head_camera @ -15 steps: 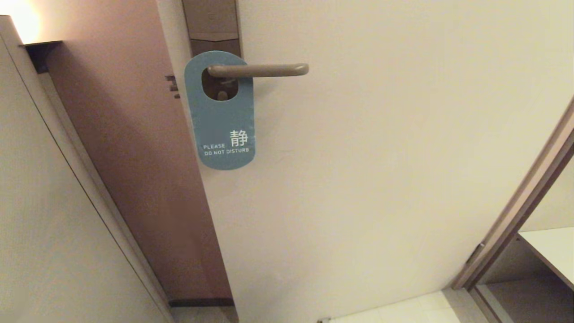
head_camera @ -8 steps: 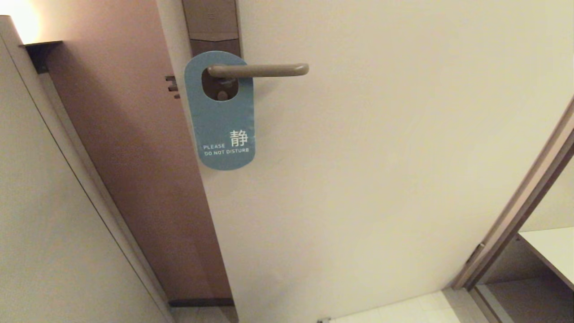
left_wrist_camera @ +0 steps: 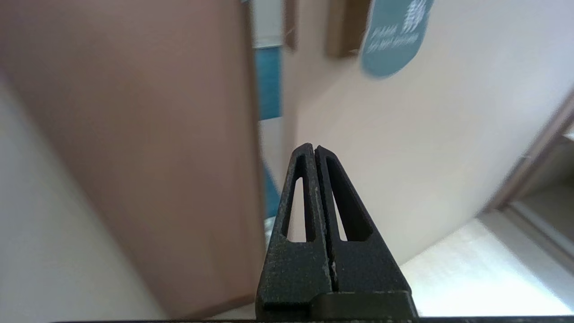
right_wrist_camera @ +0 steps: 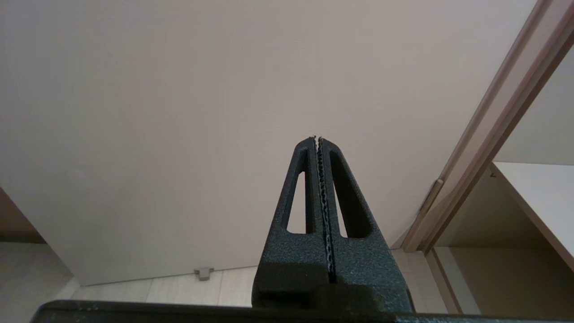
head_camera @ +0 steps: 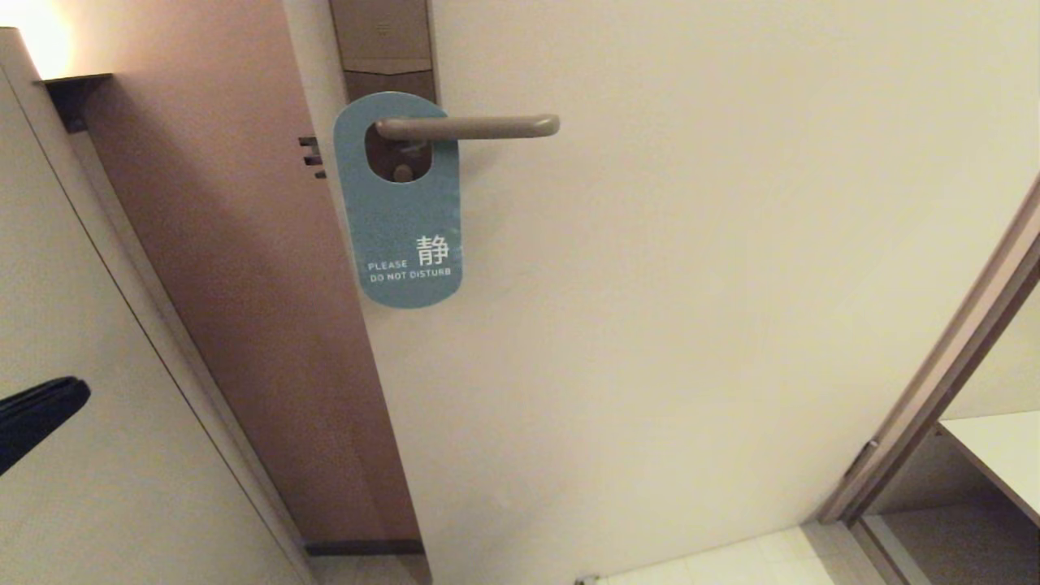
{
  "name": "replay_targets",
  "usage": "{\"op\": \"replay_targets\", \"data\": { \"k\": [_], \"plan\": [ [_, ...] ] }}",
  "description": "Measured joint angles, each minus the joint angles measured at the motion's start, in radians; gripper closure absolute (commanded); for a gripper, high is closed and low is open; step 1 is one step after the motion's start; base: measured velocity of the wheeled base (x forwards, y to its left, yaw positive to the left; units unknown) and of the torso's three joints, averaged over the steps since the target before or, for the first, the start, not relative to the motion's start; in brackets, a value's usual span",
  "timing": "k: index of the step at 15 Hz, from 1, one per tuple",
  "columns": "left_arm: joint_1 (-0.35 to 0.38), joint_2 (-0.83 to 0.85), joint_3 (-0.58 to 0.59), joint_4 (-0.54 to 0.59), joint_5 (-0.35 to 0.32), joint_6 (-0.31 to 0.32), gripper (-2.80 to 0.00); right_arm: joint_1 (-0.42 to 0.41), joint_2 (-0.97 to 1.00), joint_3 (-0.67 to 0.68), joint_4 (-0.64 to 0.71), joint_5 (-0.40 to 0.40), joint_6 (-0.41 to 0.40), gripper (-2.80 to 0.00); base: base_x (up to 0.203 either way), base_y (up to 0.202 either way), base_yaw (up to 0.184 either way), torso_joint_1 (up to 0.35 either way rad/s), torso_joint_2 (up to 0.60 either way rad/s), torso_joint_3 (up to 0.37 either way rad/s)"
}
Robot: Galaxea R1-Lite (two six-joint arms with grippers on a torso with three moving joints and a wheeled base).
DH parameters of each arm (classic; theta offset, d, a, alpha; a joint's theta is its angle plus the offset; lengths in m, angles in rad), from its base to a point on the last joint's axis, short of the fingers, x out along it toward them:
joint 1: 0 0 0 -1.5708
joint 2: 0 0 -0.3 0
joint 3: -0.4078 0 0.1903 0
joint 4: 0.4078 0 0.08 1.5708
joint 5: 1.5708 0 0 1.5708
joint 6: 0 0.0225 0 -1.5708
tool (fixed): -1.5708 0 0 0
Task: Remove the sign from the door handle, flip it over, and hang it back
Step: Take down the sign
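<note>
jaws of both grippers are pressed together and hold nothing. left gripper (left_wrist_camera: 315,150): black, tapered fingers closed flat against each other; in the head view only its dark tip (head_camera: 41,410) shows at the left edge, low and well apart from the target. right gripper (right_wrist_camera: 317,140): black, serrated pads meeting along one line, facing the bare lower part of the cream-white door panel (right_wrist_camera: 179,112); it does not appear in the head view and is judged parked.

farther out, the flat teal-blue hanger card sign with rounded ends (head_camera: 404,219) hangs on the slim bronze-grey rod-shaped door handle (head_camera: 479,126). the lever passes through the oval hole near the top of the card. the teal face with white "please do not disturb" lettering faces outward. the handle is mounted on the tall brown rectangular lock plate (head_camera: 382,45). in the left wrist view the lower end of the sign (left_wrist_camera: 394,40) is visible far ahead of the fingertips.

task status, as a judgement: no step completed. remaining: approach, removal of the sign, turning it over, rehanging.
</note>
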Motion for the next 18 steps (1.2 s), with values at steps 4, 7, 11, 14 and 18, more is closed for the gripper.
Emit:
{"op": "replay_targets", "data": {
  "k": [4, 7, 11, 14, 18],
  "plan": [
    [-0.002, 0.15, -0.033, -0.082, -0.159, -0.009, 0.0, 0.0, 0.0, 0.0, 0.0, 0.0, 0.0, 0.0, 0.0, 0.0, 0.0, 0.0, 0.0, 0.0],
    [0.001, 0.215, -0.037, -0.131, -0.289, -0.047, 0.0, 0.0, 0.0, 0.0, 0.0, 0.0, 0.0, 0.0, 0.0, 0.0, 0.0, 0.0, 0.0, 0.0],
    [0.007, 0.278, -0.039, -0.204, -0.375, -0.109, 0.0, 0.0, 0.0, 0.0, 0.0, 0.0, 0.0, 0.0, 0.0, 0.0, 0.0, 0.0, 0.0, 0.0],
    [0.04, 0.321, -0.039, -0.263, -0.476, -0.106, 0.0, 0.0, 0.0, 0.0, 0.0, 0.0, 0.0, 0.0, 0.0, 0.0, 0.0, 0.0, 0.0, 0.0],
    [0.083, 0.391, -0.061, -0.345, -0.566, -0.099, 0.0, 0.0, 0.0, 0.0, 0.0, 0.0, 0.0, 0.0, 0.0, 0.0, 0.0, 0.0, 0.0, 0.0]
  ]
}}
